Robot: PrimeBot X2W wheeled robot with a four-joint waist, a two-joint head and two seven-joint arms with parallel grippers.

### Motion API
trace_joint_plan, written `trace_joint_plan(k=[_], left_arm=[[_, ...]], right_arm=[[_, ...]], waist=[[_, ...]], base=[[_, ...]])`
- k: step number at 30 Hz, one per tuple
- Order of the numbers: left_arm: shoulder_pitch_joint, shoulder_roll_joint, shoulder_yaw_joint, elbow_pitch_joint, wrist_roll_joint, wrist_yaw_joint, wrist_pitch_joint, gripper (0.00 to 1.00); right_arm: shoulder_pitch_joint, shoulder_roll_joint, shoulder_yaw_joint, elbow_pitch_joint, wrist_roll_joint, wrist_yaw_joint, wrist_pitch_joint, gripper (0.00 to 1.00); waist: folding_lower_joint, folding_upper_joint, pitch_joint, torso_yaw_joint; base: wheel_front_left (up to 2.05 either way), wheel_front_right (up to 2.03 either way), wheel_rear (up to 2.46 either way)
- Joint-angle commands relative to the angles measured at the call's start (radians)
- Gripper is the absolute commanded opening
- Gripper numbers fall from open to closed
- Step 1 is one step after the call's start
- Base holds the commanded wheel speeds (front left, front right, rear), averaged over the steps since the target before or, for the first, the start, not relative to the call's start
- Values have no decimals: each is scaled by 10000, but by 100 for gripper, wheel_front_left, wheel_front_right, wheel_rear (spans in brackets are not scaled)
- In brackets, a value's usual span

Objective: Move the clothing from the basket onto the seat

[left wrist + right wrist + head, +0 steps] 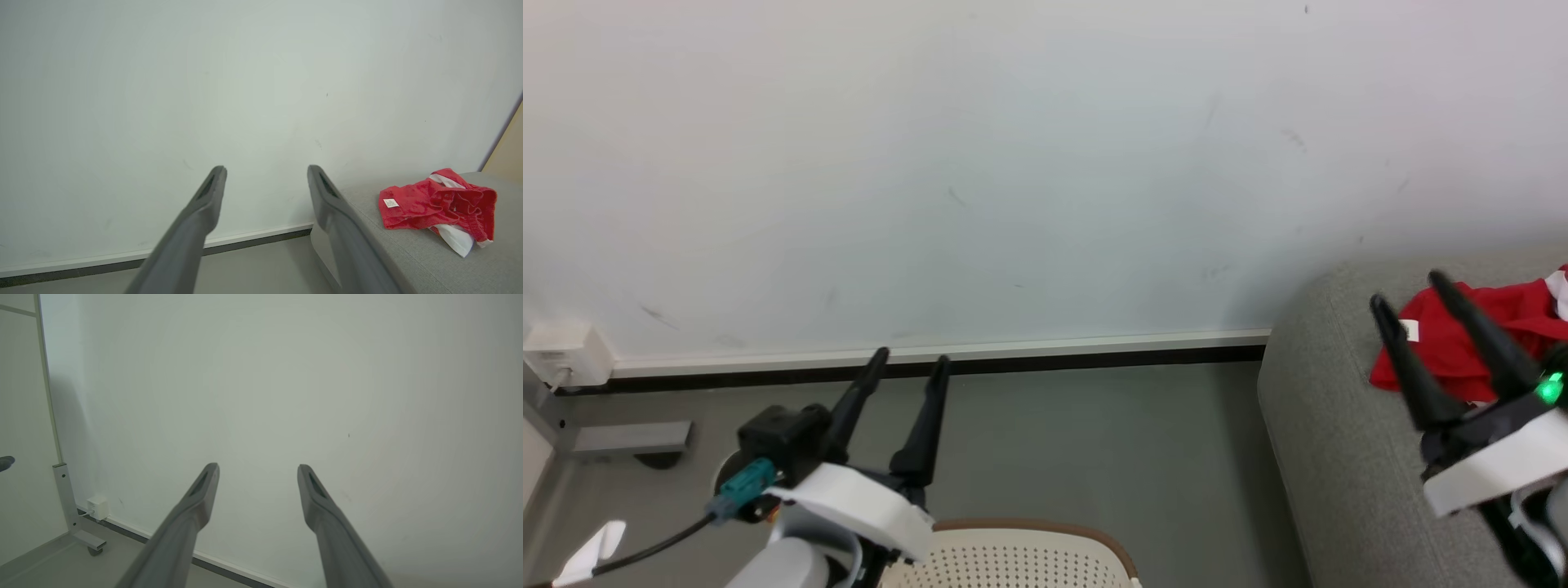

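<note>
Grey seat against white wall

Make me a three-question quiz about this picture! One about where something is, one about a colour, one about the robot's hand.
1. Where is the clothing? A on the seat; B in a drawer; C on a shelf.
2. What colour is most of it? A blue; B green; C red.
3. The right gripper is: A shut and empty; B open; C shut on cloth.
Answers: 1 A, it lies crumpled on the grey seat. 2 C, red with white bits. 3 B, spread wide, holding nothing.
</note>
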Motion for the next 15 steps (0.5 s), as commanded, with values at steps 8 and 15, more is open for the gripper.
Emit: trace_joint_plan(k=[8, 15], left_arm=[[1311, 231, 1169, 214, 1579, 853, -3, 100], [2825, -365, 3085, -270, 2487, 986, -3, 100]], right_arm=[[2194, 1760, -1516, 43, -1880, -22, -356, 100], [3345, 3270, -2735, -418, -2895, -22, -357, 100]], waist=[[0, 0, -56, 13], [0, 0, -7, -262]], base=[[0, 0, 0], [0, 0, 0]])
